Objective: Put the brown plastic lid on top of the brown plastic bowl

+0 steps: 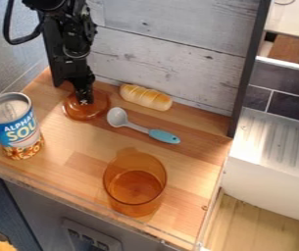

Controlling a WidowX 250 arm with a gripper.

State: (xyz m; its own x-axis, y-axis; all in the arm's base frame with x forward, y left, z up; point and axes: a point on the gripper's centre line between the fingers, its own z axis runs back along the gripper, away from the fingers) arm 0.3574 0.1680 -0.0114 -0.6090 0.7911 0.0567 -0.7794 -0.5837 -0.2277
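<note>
brown bowl (135, 188) nearest; soup can (15, 130) l. of bowl in view, a bit back; spoon (135, 126) behind bowl; lid (100, 108) back-l. of bowl, gripper (84, 101) down at its top (opening + hold: can't tell); bread roll (145, 97) behind bowl, farthest.

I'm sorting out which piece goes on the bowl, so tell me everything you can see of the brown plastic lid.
The lid is a round, shallow piece of glossy, see-through orange-brown plastic. It lies on the wooden counter near the white board wall, between the soup can and the spoon, with the bread roll beyond the spoon. The claw is down at its middle and covers part of it; whether it grips the lid I cannot tell.
</note>
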